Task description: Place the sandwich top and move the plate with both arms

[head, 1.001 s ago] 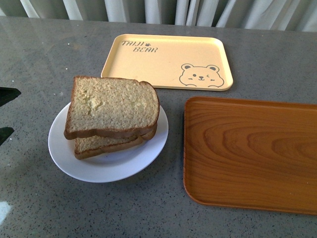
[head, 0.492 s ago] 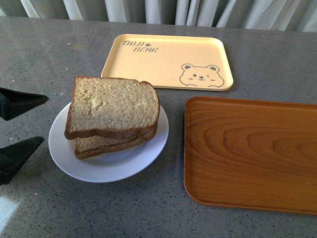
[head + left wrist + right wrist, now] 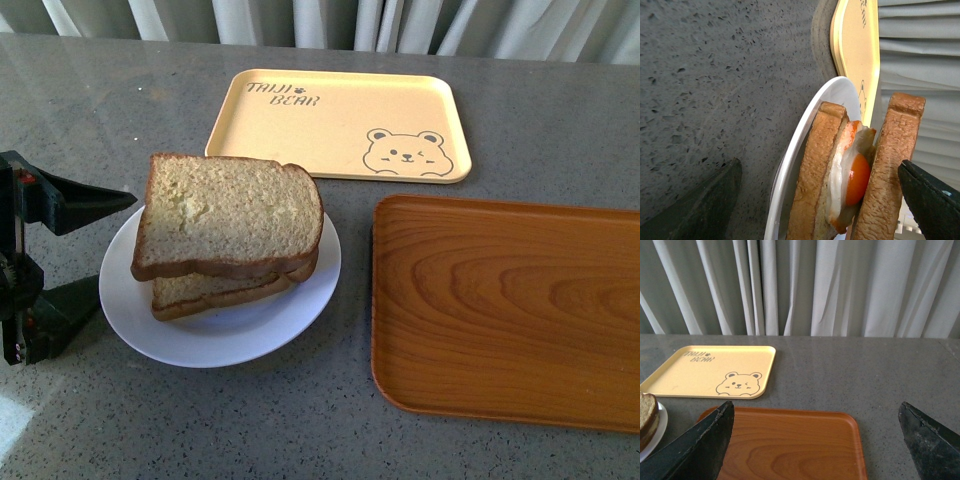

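Your left gripper [image 3: 117, 240] has slid in from the left edge. Its jaws are wide apart and empty, bracketing the plate [image 3: 240, 345] at its left rim. The sandwich top [image 3: 228, 212] already sits on the stack there, so only the plate move is left. The right gripper [image 3: 816, 406] gapes empty over the wooden tray [image 3: 790, 450].

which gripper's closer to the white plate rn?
Left. The left gripper is open right at the left rim of the plate. The right gripper, also open, is out of the front view, by the wooden tray, clearly farther from the plate.
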{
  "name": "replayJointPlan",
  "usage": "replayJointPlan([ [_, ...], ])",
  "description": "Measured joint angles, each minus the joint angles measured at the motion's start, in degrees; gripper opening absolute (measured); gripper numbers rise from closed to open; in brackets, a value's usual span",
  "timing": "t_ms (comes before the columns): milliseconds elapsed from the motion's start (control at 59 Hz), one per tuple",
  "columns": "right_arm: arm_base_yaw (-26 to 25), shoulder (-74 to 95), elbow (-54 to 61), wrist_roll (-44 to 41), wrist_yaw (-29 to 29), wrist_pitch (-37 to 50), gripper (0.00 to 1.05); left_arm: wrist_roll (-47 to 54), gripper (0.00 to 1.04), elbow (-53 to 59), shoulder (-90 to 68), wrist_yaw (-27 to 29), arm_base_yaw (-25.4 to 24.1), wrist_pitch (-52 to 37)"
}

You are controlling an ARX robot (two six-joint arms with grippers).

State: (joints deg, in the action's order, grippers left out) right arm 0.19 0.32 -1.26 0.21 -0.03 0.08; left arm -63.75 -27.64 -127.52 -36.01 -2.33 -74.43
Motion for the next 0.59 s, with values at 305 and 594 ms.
replayJointPlan([
  [305, 0.0, 0.0, 0.0, 0.0, 0.0, 0.0, 0.96, 0.74, 0.81, -0.5, -0.55, -0.61, 0.15, 0.74],
  [594, 0.0, 0.0, 0.0, 0.0, 0.0, 0.0, 0.96, 1.44, 0.33, -0.59, -1.86, -1.81, 0.42, -0.11],
])
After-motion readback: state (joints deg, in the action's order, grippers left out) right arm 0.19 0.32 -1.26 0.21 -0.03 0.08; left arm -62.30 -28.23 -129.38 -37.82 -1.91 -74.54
